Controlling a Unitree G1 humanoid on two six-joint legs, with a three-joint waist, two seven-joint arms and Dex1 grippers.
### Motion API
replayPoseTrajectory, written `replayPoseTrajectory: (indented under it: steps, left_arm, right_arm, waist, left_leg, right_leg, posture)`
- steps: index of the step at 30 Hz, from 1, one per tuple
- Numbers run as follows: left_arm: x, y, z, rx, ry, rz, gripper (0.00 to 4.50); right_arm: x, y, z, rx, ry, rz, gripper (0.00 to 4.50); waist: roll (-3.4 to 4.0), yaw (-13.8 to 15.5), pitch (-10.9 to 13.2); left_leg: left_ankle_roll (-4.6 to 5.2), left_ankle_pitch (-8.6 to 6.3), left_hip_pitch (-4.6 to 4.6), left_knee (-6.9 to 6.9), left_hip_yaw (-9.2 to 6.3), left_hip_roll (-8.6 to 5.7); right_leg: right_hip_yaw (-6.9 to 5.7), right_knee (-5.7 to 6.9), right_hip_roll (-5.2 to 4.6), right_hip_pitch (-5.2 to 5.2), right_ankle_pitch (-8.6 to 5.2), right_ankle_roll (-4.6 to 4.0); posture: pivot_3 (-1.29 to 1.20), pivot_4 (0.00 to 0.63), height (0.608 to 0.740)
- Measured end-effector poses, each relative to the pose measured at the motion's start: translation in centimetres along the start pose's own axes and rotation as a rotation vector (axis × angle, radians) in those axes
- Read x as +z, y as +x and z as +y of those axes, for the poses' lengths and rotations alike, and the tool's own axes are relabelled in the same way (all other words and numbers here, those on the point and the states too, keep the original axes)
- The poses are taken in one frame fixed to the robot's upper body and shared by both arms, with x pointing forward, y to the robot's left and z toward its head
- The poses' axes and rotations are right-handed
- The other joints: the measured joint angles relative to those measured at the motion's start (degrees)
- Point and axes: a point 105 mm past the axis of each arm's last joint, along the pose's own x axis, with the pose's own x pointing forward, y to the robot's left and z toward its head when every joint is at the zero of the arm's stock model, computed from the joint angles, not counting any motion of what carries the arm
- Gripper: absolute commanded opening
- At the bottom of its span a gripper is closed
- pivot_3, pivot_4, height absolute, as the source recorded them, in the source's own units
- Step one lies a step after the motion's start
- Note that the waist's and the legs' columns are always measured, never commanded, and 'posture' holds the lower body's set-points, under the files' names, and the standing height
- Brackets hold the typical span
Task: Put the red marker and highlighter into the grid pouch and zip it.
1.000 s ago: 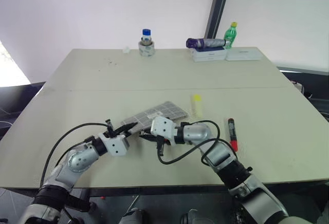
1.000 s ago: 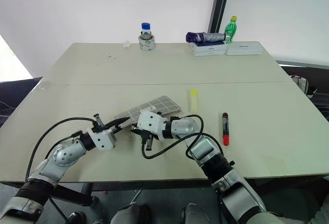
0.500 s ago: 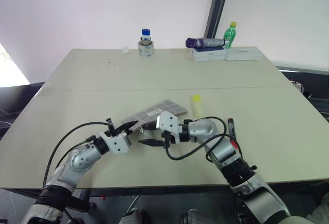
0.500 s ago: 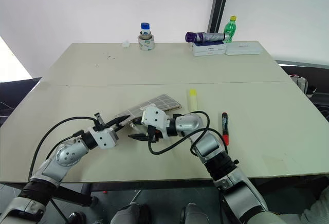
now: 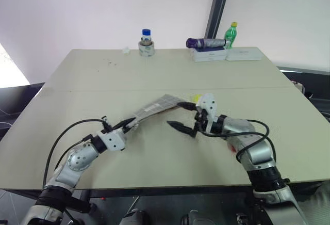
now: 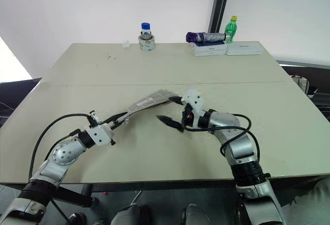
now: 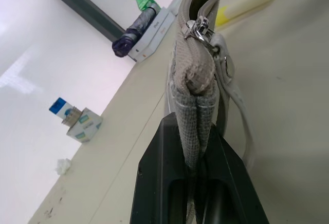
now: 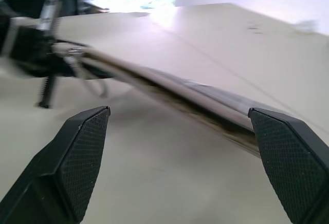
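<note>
Meanwhile left gripper (image 5: pixel 129 126) pinches grid pouch (image 5: pixel 154 107); right gripper (image 5: pixel 180 115) agape.

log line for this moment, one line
left hand: shut on grid pouch | right hand: open, beside pouch | highlighter: on table

Pale beige table (image 5: pixel 154 75) with a seam across the middle, set before plain white walls (image 5: pixel 77 8). Dark upright post (image 5: pixel 219 0) behind the far edge. Bright daylight at the left edge (image 5: pixel 7 67). Along the far edge: small blue-capped jar (image 5: pixel 146 43), green bottle (image 5: pixel 232 33), flat white boxes (image 5: pixel 227 54).
</note>
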Motion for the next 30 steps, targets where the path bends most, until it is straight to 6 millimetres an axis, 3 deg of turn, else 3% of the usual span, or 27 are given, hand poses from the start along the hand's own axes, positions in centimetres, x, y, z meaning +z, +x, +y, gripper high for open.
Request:
replayPoseTrajectory:
  steps: [7,10,13,16,23,30]
  left_arm:
    - [-0.5,-1.1,0.0,-0.005,-0.035,0.024,0.0]
    - [-0.7,-1.5,0.0,-0.005,-0.037,0.034,0.0]
    - [-0.6,-1.6,-0.2,-0.008,-0.038,0.034,0.0]
    - [-0.6,-1.6,-0.2,-0.011,-0.037,0.033,0.0]
    - [-0.6,-1.7,0.0,-0.01,-0.034,0.034,0.0]
    - [-0.7,-1.8,-0.2,-0.011,-0.042,0.038,0.0]
  right_arm:
    - [-2.8,-4.6,-1.7,-0.28,0.06,-0.015,4.47]
    - [-2.4,-6.5,-0.2,-0.368,0.032,-0.055,4.47]
    - [-3.6,-7.9,1.5,-0.428,0.034,-0.017,4.47]
    - [-4.6,-8.6,1.4,-0.49,0.018,0.035,4.47]
    - [-3.5,-7.4,0.3,-0.556,-0.04,0.021,4.47]
    - [-2.6,-2.8,-2.1,-0.617,-0.073,0.078,4.47]
  waist:
    - [0.0,0.1,0.0]
    - [0.0,0.2,0.0]
    - [0.0,0.1,0.0]
    - [-0.01,0.0,0.0]
    - [-0.01,0.0,0.0]
    - [0.0,-0.2,0.0]
  left_leg:
    - [0.0,0.0,-0.01,0.0,0.0,-0.02]
    - [0.0,-0.01,0.01,-0.14,-0.04,-0.02]
    - [-0.01,-0.01,0.03,-0.17,-0.04,-0.03]
    - [-0.03,0.0,0.05,-0.16,-0.05,-0.03]
    - [-0.02,0.0,0.04,-0.19,-0.07,-0.02]
    - [-0.04,0.02,0.04,-0.21,-0.06,-0.01]
  right_leg:
    - [-0.01,-0.03,-0.02,0.02,0.0,0.01]
    - [-0.01,-0.09,-0.02,0.02,-0.01,0.01]
    - [-0.01,-0.11,-0.01,0.03,-0.01,0.02]
    - [0.0,-0.12,0.0,0.01,-0.01,0.0]
    - [0.0,-0.12,0.02,0.0,-0.02,-0.01]
    - [0.0,-0.12,0.04,-0.03,-0.01,-0.01]
  posture:
    - [0.0,0.15,0.74]
    - [0.0,0.15,0.74]
    - [0.0,0.15,0.74]
    - [0.0,0.15,0.74]
    - [0.0,0.15,0.74]
    - [0.0,0.15,0.74]
